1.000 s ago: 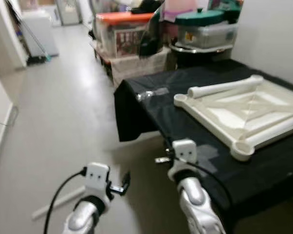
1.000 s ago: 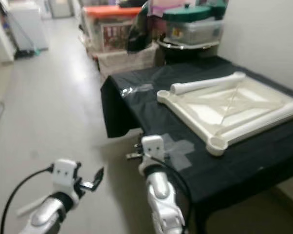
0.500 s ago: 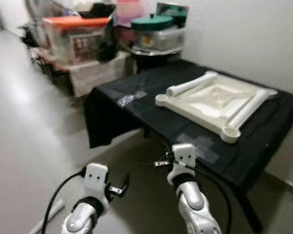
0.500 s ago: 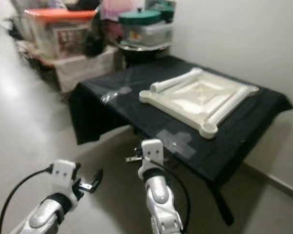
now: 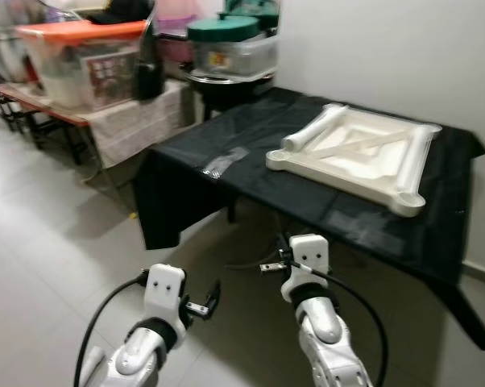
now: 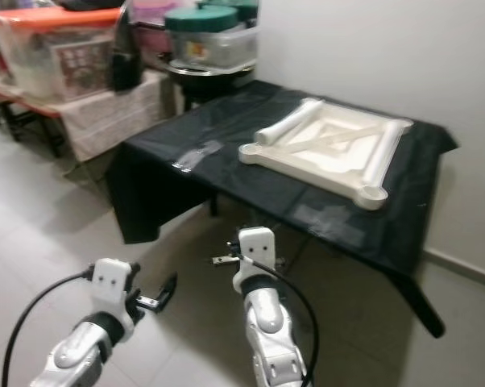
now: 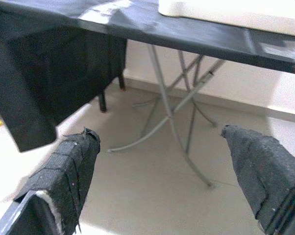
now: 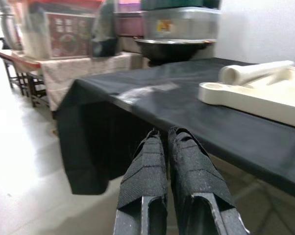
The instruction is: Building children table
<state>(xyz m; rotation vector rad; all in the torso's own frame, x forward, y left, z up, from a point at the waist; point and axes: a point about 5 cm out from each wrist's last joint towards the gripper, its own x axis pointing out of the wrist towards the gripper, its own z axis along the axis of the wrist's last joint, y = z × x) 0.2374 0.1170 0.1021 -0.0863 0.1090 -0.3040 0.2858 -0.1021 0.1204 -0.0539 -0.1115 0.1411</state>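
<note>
Two grippers hang over the tiled floor (image 5: 33, 266), on the near side of the folding table (image 5: 250, 173) and short of its edge. The left gripper (image 5: 208, 300) sits at the near left with its two black fingers (image 7: 71, 166) spread wide apart and nothing between them; its wrist view looks under the table at crossed metal legs (image 7: 174, 115). The right gripper (image 5: 267, 266) is just right of it and slightly farther in, near the table's front edge, its fingers (image 8: 147, 171) pressed together with nothing in them.

Beyond them a black cloth (image 5: 178, 189) covers the table and hangs down at the left corner. On the right part of the cloth lies the white children's table top (image 5: 351, 153), upside down, a square frame with diagonal ribs and round sockets at its corners. One white table leg (image 5: 311, 131) rests along the frame's far-left edge, and a second leg (image 5: 412, 157) lies along its right edge. Clear tape is stuck flat on the cloth left of the frame, apart from it.

Farther left and back, a low bench (image 5: 105, 113) holds an orange-lidded clear box (image 5: 73, 56), and a green-lidded container (image 5: 226, 40) sits on a round black stand beside it. A pale wall (image 5: 387, 56) stands behind the table on the right.
</note>
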